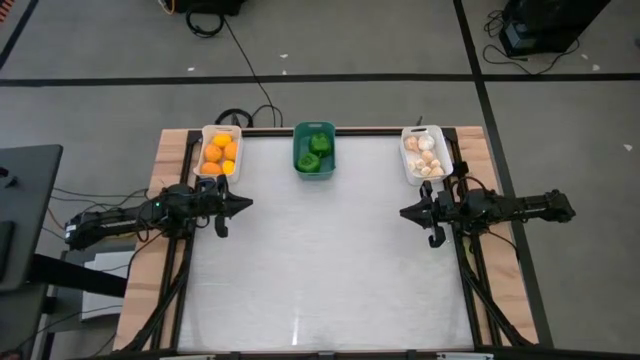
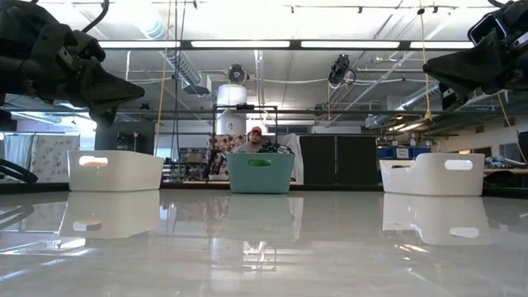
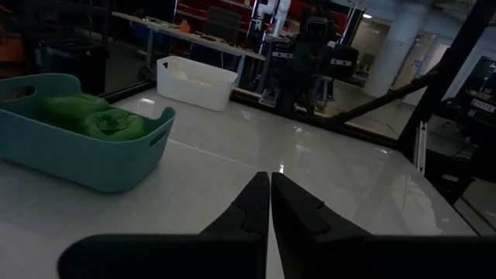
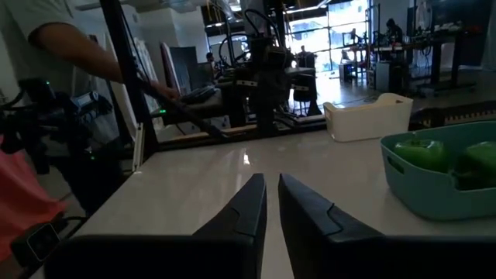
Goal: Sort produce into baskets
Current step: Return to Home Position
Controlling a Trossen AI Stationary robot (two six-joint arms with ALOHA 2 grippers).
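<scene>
Orange fruits [image 1: 220,155] binned beside left gripper [image 1: 243,203], garlic [image 1: 424,157] beside right gripper [image 1: 405,212], peppers [image 1: 314,152] between them; left pinched together, right slightly open, both empty; sorting seemingly complete.

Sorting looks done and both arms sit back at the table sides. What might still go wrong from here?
The right tool hangs close to the right white bin; a stray swing might nudge it. The oranges crowd the left white bin, so a bump from the left tool might spill one. A person's arm reaches in near the table, seen in the right wrist view.
</scene>
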